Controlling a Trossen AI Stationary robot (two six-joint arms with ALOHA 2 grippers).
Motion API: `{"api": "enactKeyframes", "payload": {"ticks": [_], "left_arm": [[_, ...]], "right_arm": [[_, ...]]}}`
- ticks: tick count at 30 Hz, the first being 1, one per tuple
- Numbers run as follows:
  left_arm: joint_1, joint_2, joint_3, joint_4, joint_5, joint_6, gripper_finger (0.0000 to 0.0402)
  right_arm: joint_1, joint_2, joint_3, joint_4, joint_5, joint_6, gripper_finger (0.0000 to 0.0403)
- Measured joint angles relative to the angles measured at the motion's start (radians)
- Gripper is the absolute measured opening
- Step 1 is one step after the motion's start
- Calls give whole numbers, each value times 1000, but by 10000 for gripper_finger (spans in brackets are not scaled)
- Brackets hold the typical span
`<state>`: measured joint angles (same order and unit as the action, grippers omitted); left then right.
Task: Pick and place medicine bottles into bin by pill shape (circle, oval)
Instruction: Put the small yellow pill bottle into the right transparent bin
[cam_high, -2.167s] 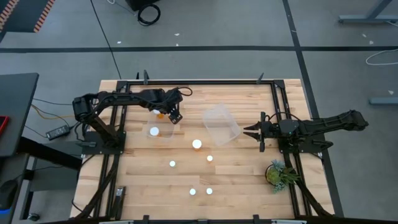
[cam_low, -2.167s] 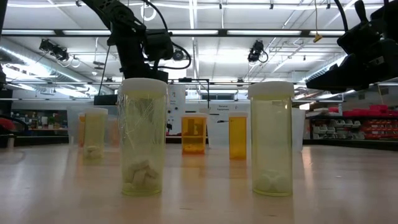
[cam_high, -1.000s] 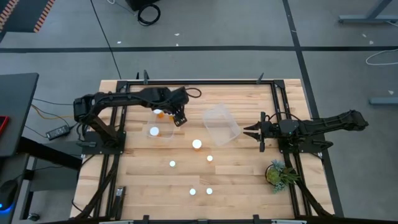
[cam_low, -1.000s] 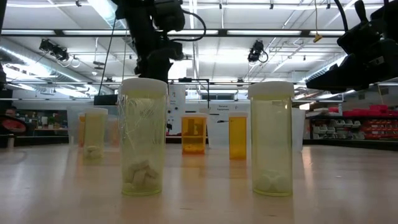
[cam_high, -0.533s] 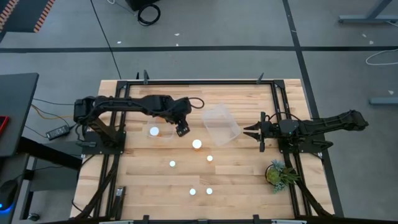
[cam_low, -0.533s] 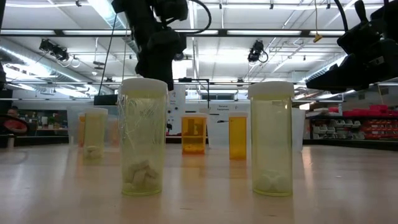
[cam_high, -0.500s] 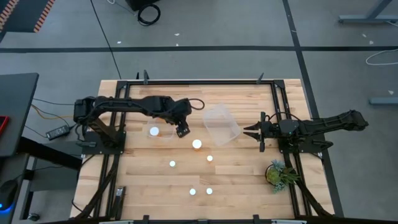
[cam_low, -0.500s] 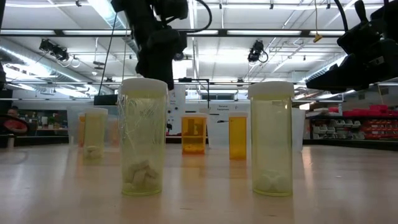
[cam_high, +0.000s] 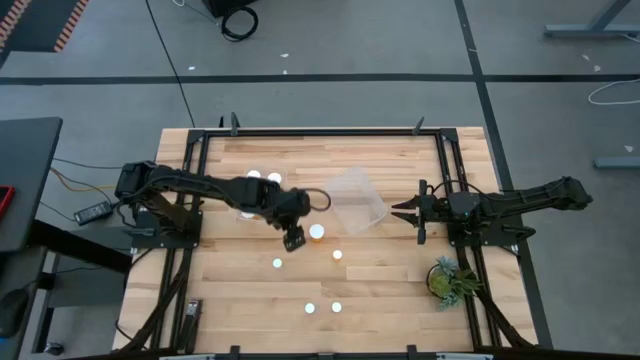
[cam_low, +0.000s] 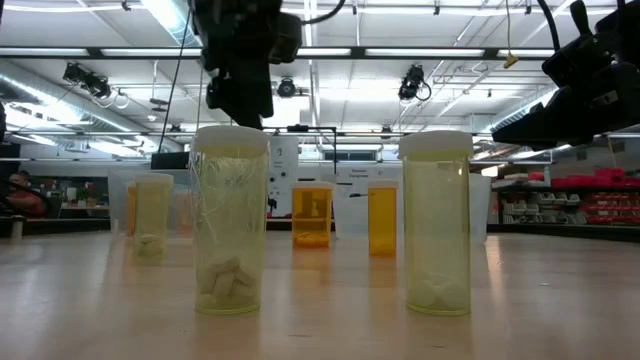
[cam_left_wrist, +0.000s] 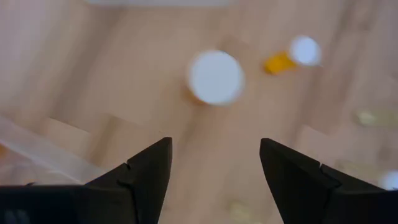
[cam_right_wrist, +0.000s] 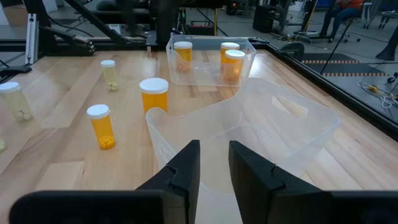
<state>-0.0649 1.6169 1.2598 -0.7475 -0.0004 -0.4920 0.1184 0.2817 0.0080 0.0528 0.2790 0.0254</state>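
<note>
Hovering my left pincer (cam_high: 292, 240), jaws wide and empty, just beside the upright orange bottle (cam_high: 317, 233); it stands toward the right pincer (cam_high: 400, 211), slightly open, farther off.

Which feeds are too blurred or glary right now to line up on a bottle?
Left wrist view: smeared by motion, the white-capped bottle ahead is a soft blob, only the gripper's jaws look crisp. Low view: bright ceiling strip lights, the near bottle sharp. High view: even light, caps tiny. Right wrist view: clear, the upright bin shows faint sheen.
</note>
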Motion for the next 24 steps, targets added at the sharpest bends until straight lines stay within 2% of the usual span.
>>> {"api": "enactKeyframes", "payload": {"ticks": [9,15,19,24], "left_arm": [[-170,0,0,-33,-2,-181,245],[-279,1,0,-205,-2,-364,245],[-326,1,0,-297,-26,-464,243],[-358,17,0,-299,-55,-554,241]], "right_arm": [[0,0,0,0,0,0,92],[0,0,0,0,0,0,92],[0,0,0,0,0,0,92],[0,0,0,0,0,0,92]]}}
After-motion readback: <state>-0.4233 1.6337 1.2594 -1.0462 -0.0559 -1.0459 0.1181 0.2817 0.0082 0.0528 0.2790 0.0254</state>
